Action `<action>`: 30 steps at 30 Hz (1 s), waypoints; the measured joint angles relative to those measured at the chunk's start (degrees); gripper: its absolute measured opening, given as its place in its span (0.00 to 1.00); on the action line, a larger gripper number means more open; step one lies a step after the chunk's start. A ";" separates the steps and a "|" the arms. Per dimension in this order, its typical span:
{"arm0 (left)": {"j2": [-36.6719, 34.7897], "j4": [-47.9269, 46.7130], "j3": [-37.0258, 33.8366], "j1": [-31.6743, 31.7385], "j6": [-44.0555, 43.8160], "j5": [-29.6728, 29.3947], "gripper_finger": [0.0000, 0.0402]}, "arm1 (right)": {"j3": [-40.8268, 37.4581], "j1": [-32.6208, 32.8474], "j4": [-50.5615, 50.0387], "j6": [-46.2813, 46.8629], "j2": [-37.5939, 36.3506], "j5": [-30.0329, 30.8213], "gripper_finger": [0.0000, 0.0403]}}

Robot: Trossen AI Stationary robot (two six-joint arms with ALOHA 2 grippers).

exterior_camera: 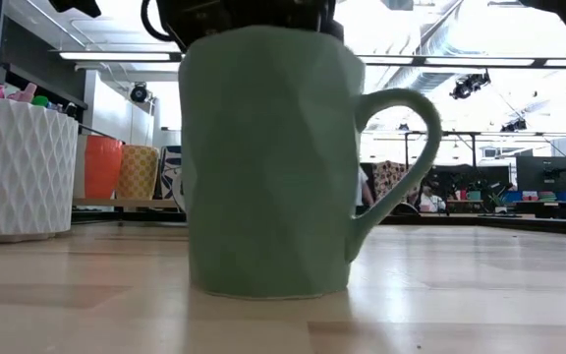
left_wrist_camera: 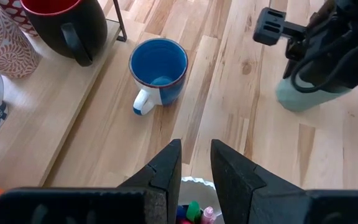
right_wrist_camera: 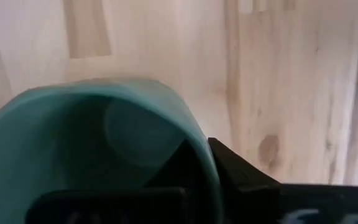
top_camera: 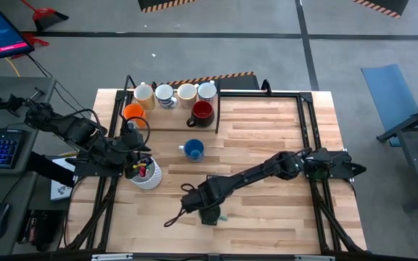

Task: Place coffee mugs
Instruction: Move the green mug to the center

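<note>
Right gripper (top_camera: 209, 210) clamps green mug (exterior_camera: 263, 157) rim (upright on table (top_camera: 267, 145)); left gripper (left_wrist_camera: 194, 163) released.

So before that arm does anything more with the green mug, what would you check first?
1. Pale green faceted ceramic mug upright, base flat on the wooden table: ok.
2. Right gripper directly over the mug, one jaw inside the rim: ok.
3. Firm grip on the rim: cannot tell.
4. Blue ceramic mug standing apart from the green one: ok.
5. Left gripper waiting above the white perforated pen holder, jaws open, away from the right arm: ok.
</note>
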 joint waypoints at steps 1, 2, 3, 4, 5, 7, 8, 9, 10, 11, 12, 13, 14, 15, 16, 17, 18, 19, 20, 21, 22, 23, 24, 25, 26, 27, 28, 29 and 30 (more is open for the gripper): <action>0.00 0.00 0.00 0.00 0.00 0.00 0.19 | 0.01 -0.30 -0.08 -0.47 0.00 0.07 0.02; 0.00 0.00 0.00 0.00 0.00 -0.01 0.19 | 0.00 -0.71 -0.02 -1.18 0.00 0.01 0.01; 0.00 0.00 0.00 0.00 0.00 0.00 0.19 | 0.02 -1.14 0.02 -1.88 0.00 -0.01 0.01; 0.00 0.00 0.00 0.00 0.00 0.00 0.19 | 0.02 -1.63 0.00 -2.50 0.00 -0.09 0.01; 0.00 0.02 0.00 0.00 0.00 -0.02 0.19 | 0.02 -2.12 0.00 -2.91 0.00 -0.04 0.01; 0.00 0.00 0.00 0.00 0.00 -0.02 0.19 | 0.02 -3.42 0.25 -3.63 0.00 -0.15 0.01; 0.00 0.00 0.00 0.00 0.00 -0.01 0.19 | 0.02 -4.13 0.62 -4.46 0.00 -0.17 0.01; 0.00 0.00 0.00 0.00 -0.02 -0.02 0.19 | 0.02 -4.89 1.19 -5.10 0.00 -0.13 0.01; 0.00 0.00 0.00 0.00 0.00 -0.02 0.19 | 0.02 -5.66 2.10 -5.89 0.00 0.04 0.01; 0.00 0.00 0.00 0.00 -0.02 -0.02 0.19 | 0.02 -6.42 2.98 -6.66 0.00 0.19 0.01; 0.00 0.00 0.00 0.00 -0.02 -0.02 0.19 | 0.02 -7.20 3.93 -7.64 0.00 0.28 0.00; 0.00 0.00 0.00 0.00 -0.02 -0.02 0.19 | 0.02 -8.03 4.86 -8.31 0.00 0.40 0.00; 0.00 0.01 0.00 0.00 -0.02 -0.02 0.19 | 0.02 -8.84 5.69 -8.85 0.00 0.46 0.00; 0.00 0.00 0.00 0.01 -0.02 -0.02 0.19 | 0.02 -9.89 6.57 -9.00 0.00 0.54 0.00; 0.00 0.00 0.00 0.00 -0.02 -0.02 0.19 | 0.02 -10.82 7.45 -9.15 0.00 0.65 0.00; 0.00 0.00 0.00 0.00 -0.02 -0.02 0.19 | 0.02 -11.71 8.24 -9.41 0.00 0.87 0.00; 0.00 0.02 0.00 0.00 -0.03 -0.02 0.19 | 0.02 -12.50 8.86 -9.75 0.00 0.98 0.00; 0.00 0.02 0.00 0.00 -0.14 -0.02 0.19 | 0.00 -13.25 9.25 -10.11 0.00 0.86 0.00; 0.00 0.00 0.00 0.00 -0.29 -0.02 0.19 | 0.00 -13.93 9.46 -10.39 0.00 0.79 0.00; 0.00 0.00 0.00 0.00 -0.48 -0.02 0.19 | 0.00 -14.50 9.56 -10.48 0.00 0.68 0.00; 0.00 0.01 0.00 0.01 -0.56 -0.02 0.19 | 0.00 -14.93 9.56 -10.49 0.00 0.40 0.00; 0.00 0.00 0.00 0.00 -0.59 -0.02 0.19 | 0.00 -15.18 9.50 -10.73 0.02 0.15 0.00; 0.00 0.01 0.00 0.00 -0.59 -0.02 0.19 | 0.00 -15.34 9.44 -11.06 0.02 0.11 0.00; 0.00 0.01 0.00 0.01 -0.57 -0.02 0.19 | 0.00 -15.51 9.39 -11.38 0.00 -0.09 0.00; 0.00 0.01 0.00 0.01 -0.58 -0.02 0.19 | -0.02 -15.56 9.41 -11.41 0.02 -0.52 0.00; 0.00 0.01 0.00 0.00 -0.59 -0.02 0.19 | -0.04 -15.59 9.42 -11.40 0.02 -1.13 0.00; 0.00 0.00 0.00 0.00 -0.59 -0.02 0.19 | -0.04 -15.62 9.42 -11.43 0.02 -1.70 0.00; 0.00 0.01 0.00 0.00 -0.59 -0.02 0.19 | -0.04 -15.62 9.46 -11.50 0.02 -2.03 0.00; 0.00 0.02 0.00 0.00 -0.59 -0.02 0.19 | -0.04 -15.58 9.65 -11.49 0.02 -2.17 0.00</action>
